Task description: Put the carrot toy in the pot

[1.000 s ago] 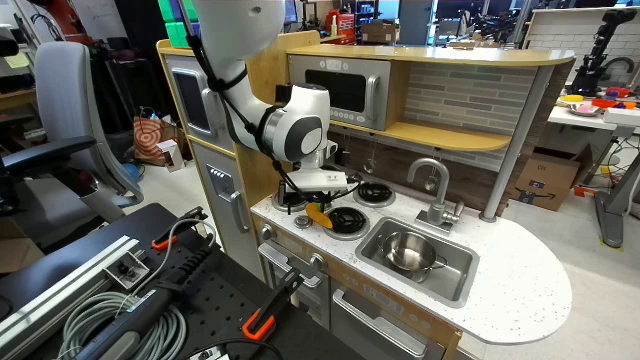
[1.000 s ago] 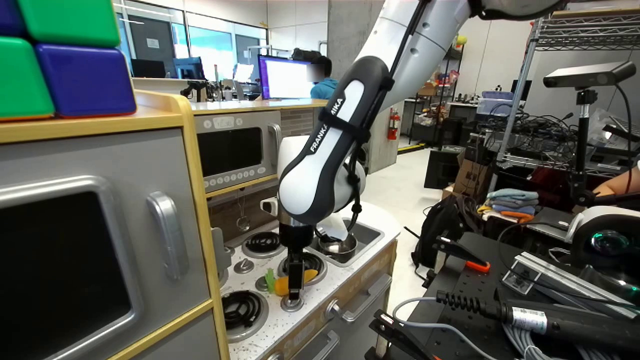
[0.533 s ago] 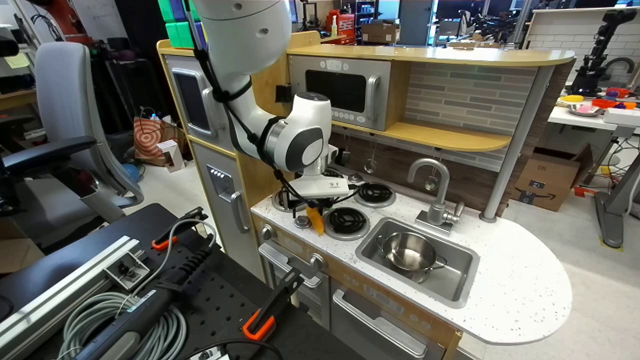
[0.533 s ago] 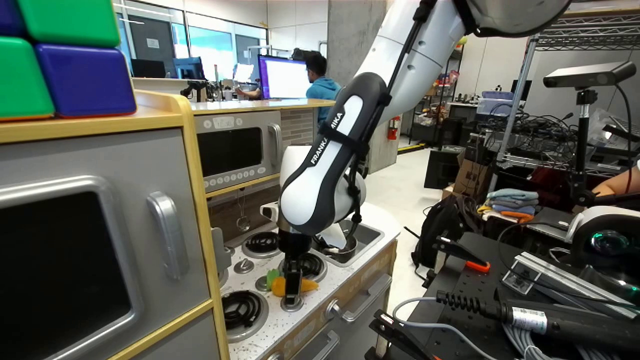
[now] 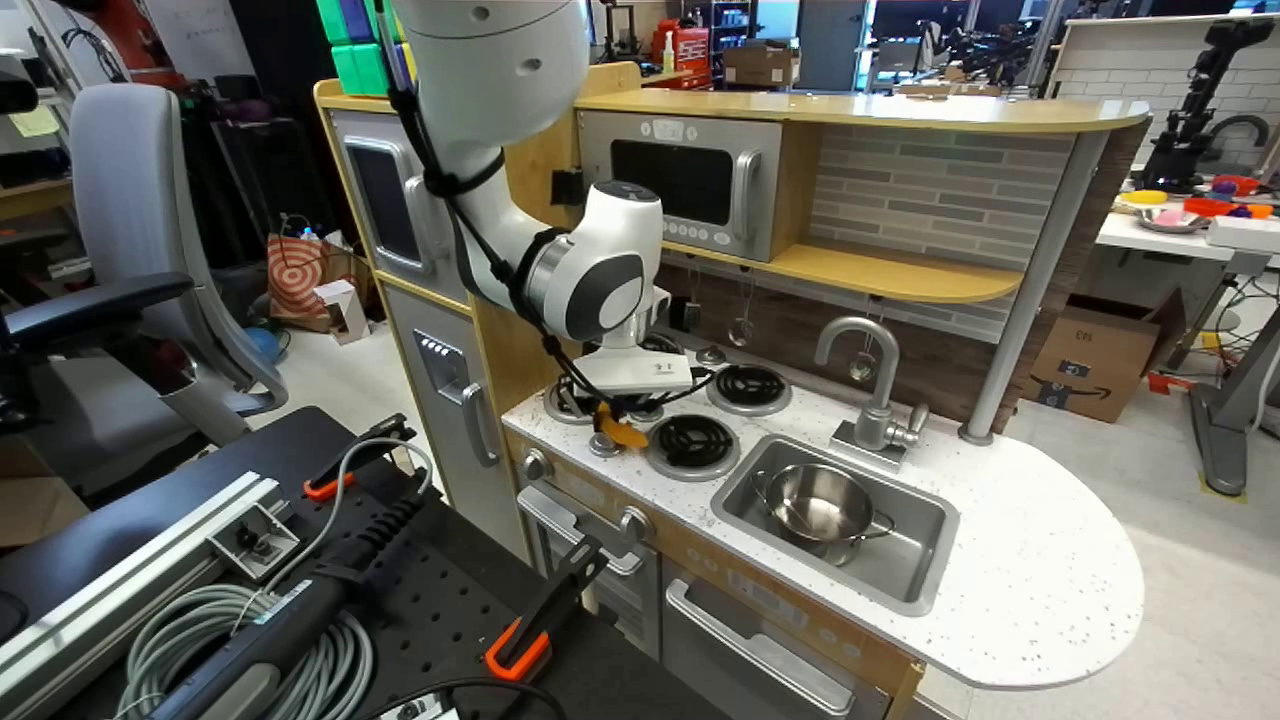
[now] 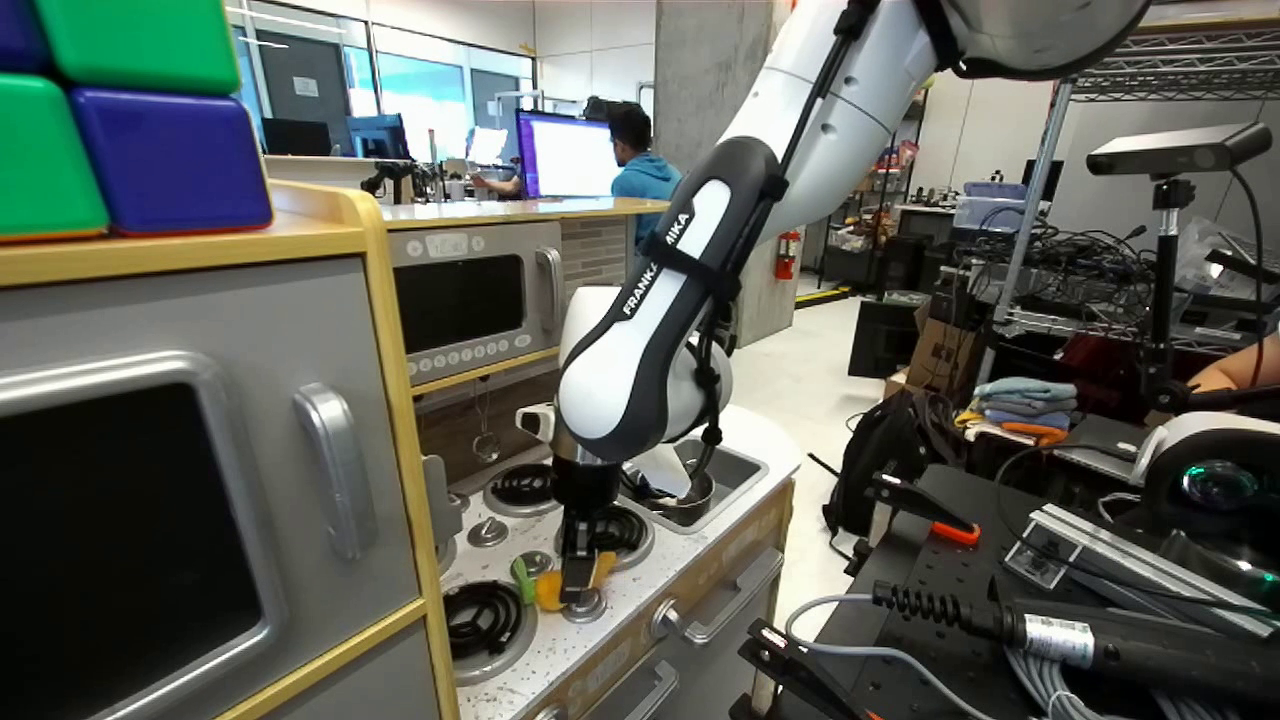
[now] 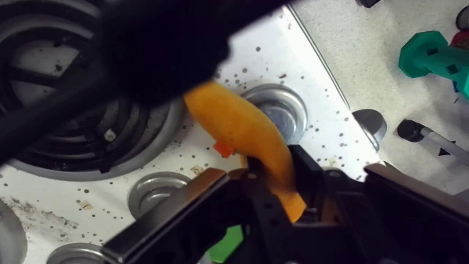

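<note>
Carrot toy (image 7: 249,126): orange, curved, green-ended, pinched in tool (image 7: 277,161). Pot (image 5: 818,500): shiny silver, mouth up in sink (image 5: 903,560).

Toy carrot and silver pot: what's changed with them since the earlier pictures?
The carrot has shifted slightly left in both exterior views and swung to a new angle; the fingers moved left too in an exterior view. In the wrist view they have it pinched between them; whether they already did earlier is unclear. The pot stayed in the sink.
</note>
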You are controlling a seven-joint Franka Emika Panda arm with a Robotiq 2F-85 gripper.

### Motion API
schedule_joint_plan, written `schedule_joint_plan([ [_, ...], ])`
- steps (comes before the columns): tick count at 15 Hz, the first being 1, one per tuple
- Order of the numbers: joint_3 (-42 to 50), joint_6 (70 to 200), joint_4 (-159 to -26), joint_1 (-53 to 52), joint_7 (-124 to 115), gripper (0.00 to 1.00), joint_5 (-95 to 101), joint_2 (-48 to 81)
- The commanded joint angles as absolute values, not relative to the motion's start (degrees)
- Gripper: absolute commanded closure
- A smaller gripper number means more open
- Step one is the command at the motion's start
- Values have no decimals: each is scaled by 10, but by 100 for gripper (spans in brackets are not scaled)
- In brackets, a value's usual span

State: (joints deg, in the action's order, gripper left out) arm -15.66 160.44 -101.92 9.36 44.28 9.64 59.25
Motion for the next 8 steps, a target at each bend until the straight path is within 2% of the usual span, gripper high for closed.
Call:
schedule_joint_plan([
  [1, -183, 1614, -1006, 125, 472, 99, 90, 607],
  [8, -237, 1628, -1034, 226, 486, 97, 51, 549],
])
